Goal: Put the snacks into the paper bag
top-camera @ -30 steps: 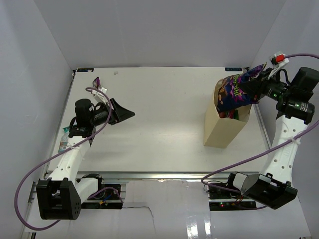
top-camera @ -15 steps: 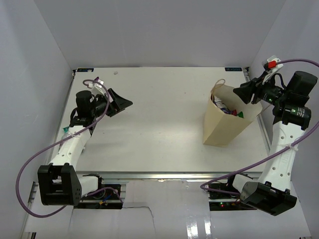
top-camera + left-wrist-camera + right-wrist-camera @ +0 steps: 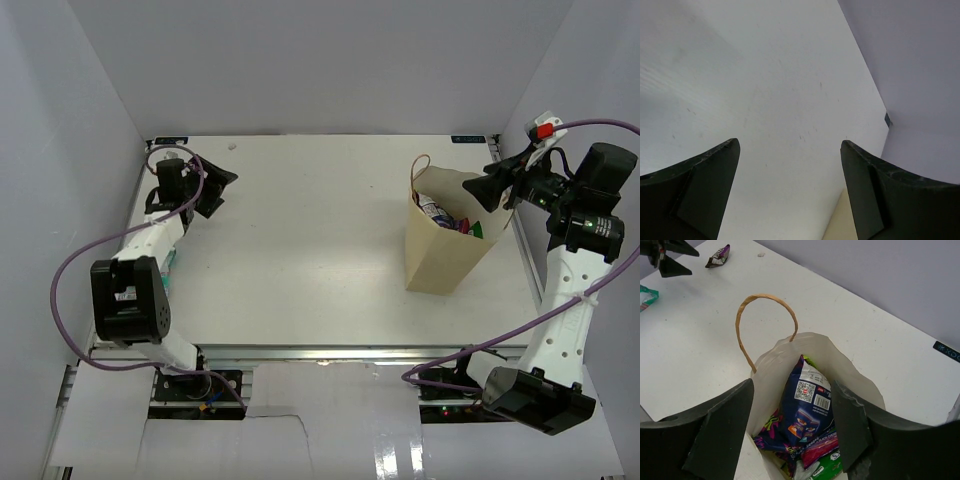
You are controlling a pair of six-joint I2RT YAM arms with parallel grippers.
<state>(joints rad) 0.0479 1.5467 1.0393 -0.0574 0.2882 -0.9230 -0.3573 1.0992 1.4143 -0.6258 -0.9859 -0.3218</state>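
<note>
The tan paper bag [image 3: 440, 255] stands upright at the right of the table, its loop handle [image 3: 765, 300] sticking up. Inside lie snacks: a big purple bag [image 3: 805, 405] on top, a pink-red bag [image 3: 817, 447] and a green-white bag [image 3: 825, 467] under it. My right gripper [image 3: 792, 385] hovers open just over the bag's mouth, holding nothing. Seen from above, the right gripper [image 3: 482, 192] is at the bag's right rim. My left gripper [image 3: 218, 190] is open and empty at the far left. A small purple bar [image 3: 717, 256] lies beside it and a teal packet [image 3: 647, 295] nearer.
The left wrist view shows white tabletop [image 3: 780, 90] and a tan edge of the paper bag between the left gripper [image 3: 790, 144] fingers, with the grey back wall [image 3: 920, 60] at the right. Grey walls close the table on three sides. The teal packet [image 3: 172, 262] lies by the left arm.
The right gripper has opened and the big purple bag has dropped into the paper bag. The left arm has swung back toward the far left corner.
</note>
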